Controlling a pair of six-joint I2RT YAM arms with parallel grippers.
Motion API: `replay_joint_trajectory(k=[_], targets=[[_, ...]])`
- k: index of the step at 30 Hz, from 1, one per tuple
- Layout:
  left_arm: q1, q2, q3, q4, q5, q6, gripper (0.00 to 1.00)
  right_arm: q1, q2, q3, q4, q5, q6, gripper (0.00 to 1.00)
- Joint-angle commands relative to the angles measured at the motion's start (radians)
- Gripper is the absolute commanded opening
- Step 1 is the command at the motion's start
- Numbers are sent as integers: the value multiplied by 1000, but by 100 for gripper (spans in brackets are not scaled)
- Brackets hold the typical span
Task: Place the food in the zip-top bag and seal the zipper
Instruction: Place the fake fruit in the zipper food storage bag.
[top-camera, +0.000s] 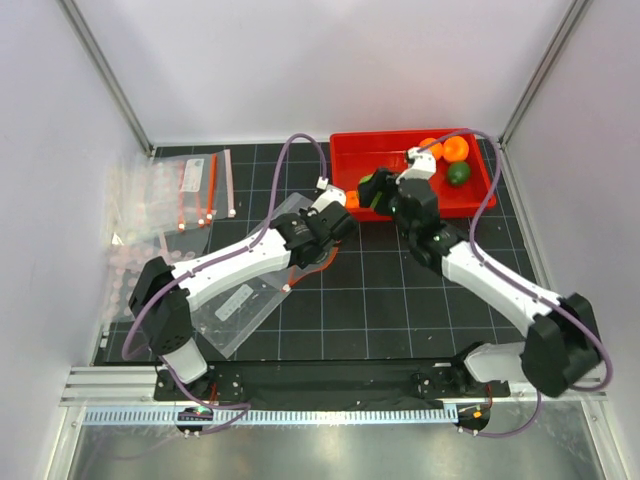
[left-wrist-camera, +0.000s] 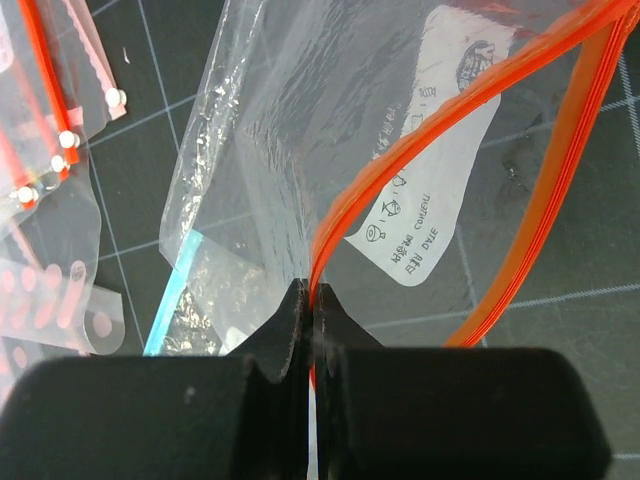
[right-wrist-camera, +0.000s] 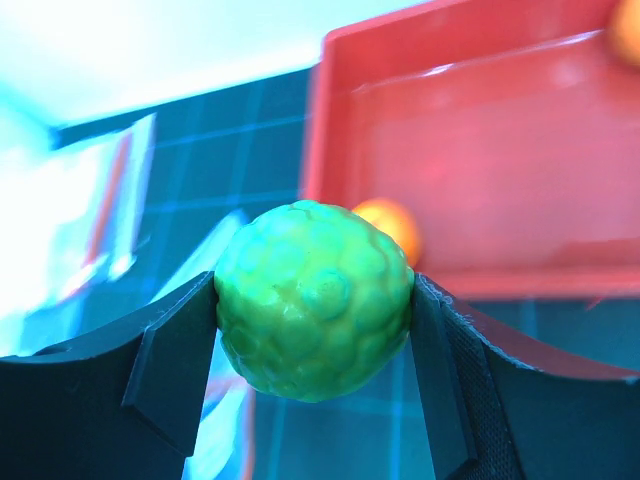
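Observation:
My right gripper (right-wrist-camera: 315, 292) is shut on the food's bumpy light green fruit (right-wrist-camera: 313, 298), held above the near left corner of the red tray (right-wrist-camera: 500, 150); the top view shows this fruit (top-camera: 368, 186) there too. An orange fruit (right-wrist-camera: 392, 226) lies in that corner below it. Two more orange fruits (top-camera: 452, 149) and a smooth dark green one (top-camera: 458, 173) rest at the tray's right end (top-camera: 480, 205). My left gripper (left-wrist-camera: 313, 298) is shut on the red-orange zipper (left-wrist-camera: 400, 160), lifting the open mouth of the clear zip-top bag (left-wrist-camera: 280, 120) with its white label (left-wrist-camera: 430, 200).
A pile of other clear pouches (top-camera: 185, 190) lies at the table's far left. A pouch with a teal-blue edge (left-wrist-camera: 170, 300) lies under the held bag. The tray's near wall (right-wrist-camera: 520, 282) stands just beyond the right fingers. Black grid mat (top-camera: 400, 300) between the arms.

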Motion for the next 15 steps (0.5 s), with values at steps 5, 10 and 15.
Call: replay_joint_trajectory(k=[5, 10, 15], targets=[[2, -69, -17, 40, 41, -11, 0, 80, -300, -319, 170, -97, 170, 39], [16, -73, -26, 49, 78, -25, 0, 92, -343, -366, 210, -180, 175, 36], [42, -87, -49, 81, 123, -40, 0, 158, -295, -433, 385, -244, 187, 36]])
